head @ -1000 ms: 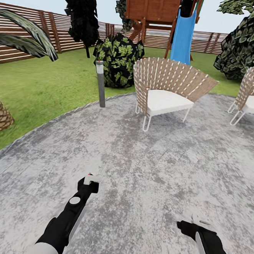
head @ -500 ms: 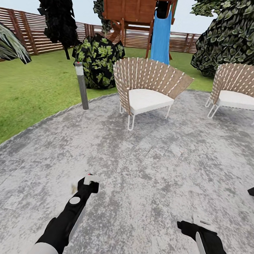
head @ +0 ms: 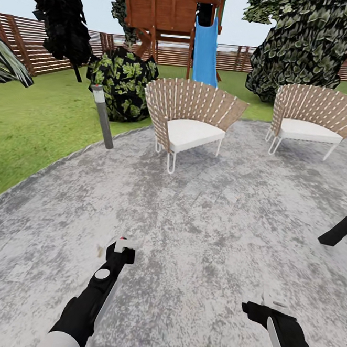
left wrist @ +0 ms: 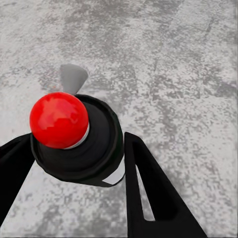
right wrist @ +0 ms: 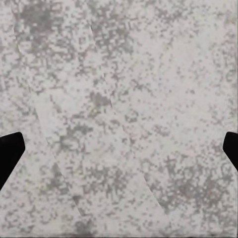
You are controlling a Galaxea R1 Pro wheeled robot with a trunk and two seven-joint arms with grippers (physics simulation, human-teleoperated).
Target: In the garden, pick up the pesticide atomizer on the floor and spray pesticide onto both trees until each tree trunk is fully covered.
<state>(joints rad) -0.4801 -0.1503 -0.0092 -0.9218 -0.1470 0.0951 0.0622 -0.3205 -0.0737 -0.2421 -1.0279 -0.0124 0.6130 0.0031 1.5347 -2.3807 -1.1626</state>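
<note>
Mottled grey paved patio (head: 200,223), two wicker chairs (head: 191,120) (head: 312,120), bollard lamp (head: 102,116) at its edge

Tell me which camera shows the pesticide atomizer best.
The left wrist view: the pesticide atomizer sits close up between the left gripper fingers, red cap and dark body clear. The head view shows just a tiny bit of it at that gripper. The right wrist view faces grey paving.

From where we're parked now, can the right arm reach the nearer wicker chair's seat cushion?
Probably not. The right gripper hangs low near the robot's body, and a wide stretch of grey paving lies bare between it and the nearer wicker chair. Nothing blocks the way; the base would likely have to drive closer.
</note>
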